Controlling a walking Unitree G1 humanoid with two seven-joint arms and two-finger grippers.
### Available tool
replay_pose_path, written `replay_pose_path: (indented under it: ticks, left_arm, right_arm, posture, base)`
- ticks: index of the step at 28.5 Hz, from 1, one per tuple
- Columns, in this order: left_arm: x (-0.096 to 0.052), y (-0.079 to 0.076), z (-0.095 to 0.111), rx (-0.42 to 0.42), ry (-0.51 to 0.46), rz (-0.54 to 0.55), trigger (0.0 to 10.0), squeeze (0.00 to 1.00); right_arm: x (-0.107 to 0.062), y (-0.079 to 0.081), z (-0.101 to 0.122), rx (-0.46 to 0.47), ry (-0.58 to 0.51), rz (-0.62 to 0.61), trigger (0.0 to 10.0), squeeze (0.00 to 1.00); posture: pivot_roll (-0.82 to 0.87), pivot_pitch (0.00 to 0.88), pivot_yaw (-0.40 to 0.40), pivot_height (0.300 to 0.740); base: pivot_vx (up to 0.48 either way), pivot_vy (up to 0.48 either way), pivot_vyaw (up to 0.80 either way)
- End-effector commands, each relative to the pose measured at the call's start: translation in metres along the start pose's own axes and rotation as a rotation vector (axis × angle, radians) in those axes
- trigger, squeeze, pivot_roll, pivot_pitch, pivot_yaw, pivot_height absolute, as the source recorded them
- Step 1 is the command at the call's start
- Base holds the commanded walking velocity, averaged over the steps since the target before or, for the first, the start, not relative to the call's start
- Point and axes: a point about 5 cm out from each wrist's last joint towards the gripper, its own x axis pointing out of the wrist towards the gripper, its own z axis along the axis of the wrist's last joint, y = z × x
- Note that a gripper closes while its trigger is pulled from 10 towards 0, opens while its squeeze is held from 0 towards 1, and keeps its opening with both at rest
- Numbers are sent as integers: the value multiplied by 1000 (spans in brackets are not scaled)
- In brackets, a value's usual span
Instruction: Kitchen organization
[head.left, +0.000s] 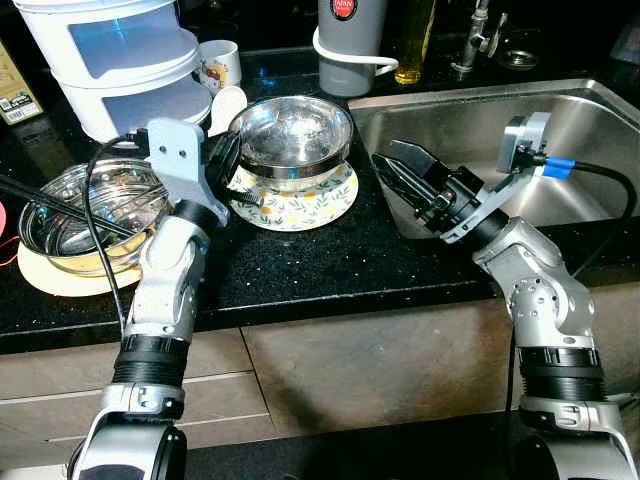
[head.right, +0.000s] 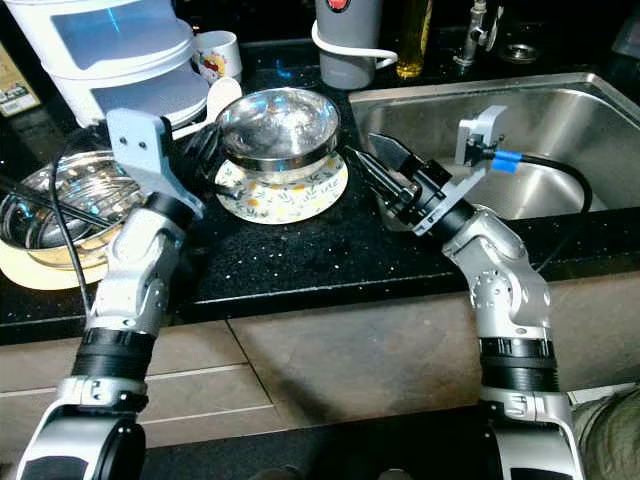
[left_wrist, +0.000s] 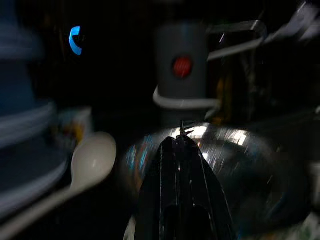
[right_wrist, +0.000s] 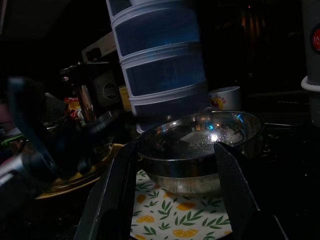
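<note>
Steel bowl (head.left: 292, 137): it stands upright on a round patterned plate (head.left: 310, 204), on the black tabletop (head.left: 330, 260), just left of the sink (head.left: 560, 130).
Left pincer (left_wrist: 181, 150): it is at the left rim of the steel bowl; in the left wrist view its two black fingers lie together, with no gap between them, and a fork is held between the fingers. That view is blurred, so whether the tips are in contact with the bowl's side is not sure.
Right pincer (head.left: 395, 172): it is on the right side of the steel bowl, near but apart from it, above the edge between tabletop and sink. Its fingers are spread apart and hold nothing; in the right wrist view the bowl stands between the two fingers, further ahead.
Left arm: it rises from the front of the tabletop, and the wrist is bent toward the bowl.
Right arm: it rises at the right, the forearm is turned left, and a cable with a blue plug goes back over the sink.
Second bowl (head.left: 85, 215): it is steel with utensils inside, on a pale plate at the left.
White stacked container (head.left: 115, 55): it is behind the second bowl.
Grey jug (head.left: 350, 45): it is behind the steel bowl, with a white spoon (left_wrist: 87, 162) to the left.
</note>
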Motion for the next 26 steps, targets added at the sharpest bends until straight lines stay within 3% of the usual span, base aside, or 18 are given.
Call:
replay_pose_path:
  ticks: [1,2,5,13,14,16,17,26]
  left_arm:
    - [4,-4,9,-5,-32,-22,0,0]
    - [8,-9,20,-11,-72,-44,0,0]
    - [11,-14,29,-20,-103,-63,0,0]
    - [11,-24,44,-64,-139,-63,0,0]
    - [9,-25,48,-72,-151,-45,3059,0]
    - [8,-24,50,-76,-154,-34,3059,0]
    - [7,-24,51,-70,-154,-33,10000,0]
    - [6,-19,61,-35,-149,-24,10000,0]
  right_arm:
    - [2,3,1,6,-7,13,10000,0]
    - [2,3,2,9,-12,15,10000,0]
    - [4,3,2,15,-18,17,10000,0]
    - [6,2,0,32,-17,12,10000,0]
    - [6,2,-1,35,-15,12,10000,0]
    - [7,2,-1,37,-15,11,10000,0]
    - [7,2,-1,39,-16,10,10000,0]
    - [8,-2,-3,36,-28,-37,10000,0]
  posture:
    - [-1,51,-15,732]
    - [0,49,-16,732]
    - [2,46,-15,732]
    - [5,38,-16,732]
    - [7,36,-16,732]
    - [7,36,-16,732]
    - [9,32,-15,732]
    - [14,31,-13,732]
  base:
    - [0,0,0]
    - [0,0,0]
    - [0,0,0]
    - [0,0,0]
    - [0,0,0]
    - [0,0,0]
    - [0,0,0]
    - [0,-30,0]
